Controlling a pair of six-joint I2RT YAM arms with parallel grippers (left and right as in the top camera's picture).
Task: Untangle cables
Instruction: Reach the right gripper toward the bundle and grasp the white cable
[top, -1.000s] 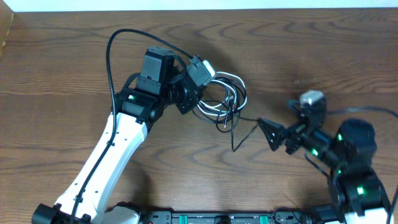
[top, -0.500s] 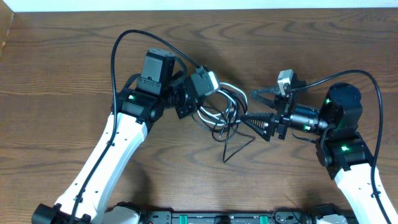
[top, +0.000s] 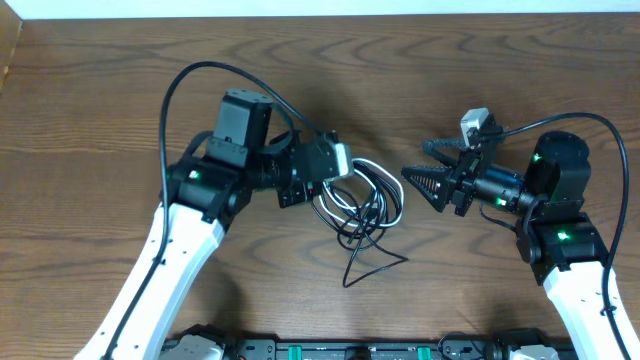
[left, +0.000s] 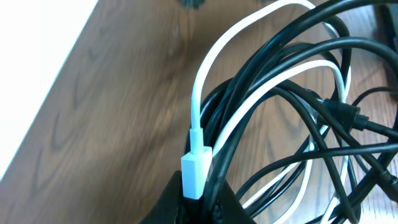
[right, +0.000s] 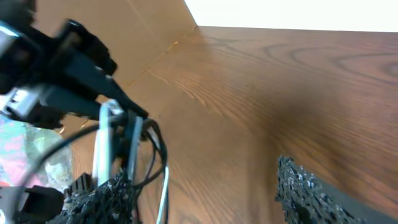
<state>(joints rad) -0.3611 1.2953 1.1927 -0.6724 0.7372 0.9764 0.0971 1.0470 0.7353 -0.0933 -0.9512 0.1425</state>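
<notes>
Overhead looks straight down; wrist views close, low; all share cables (top: 360, 205).

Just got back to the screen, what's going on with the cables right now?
The left gripper is shut on the tangled bunch of cables, pinching several black cords and the white cable near its plug. The loops hang together over the table, with one black strand trailing toward the front. The right gripper is open just right of the bunch, pointing at it and holding nothing. No cable is separated yet.
</notes>
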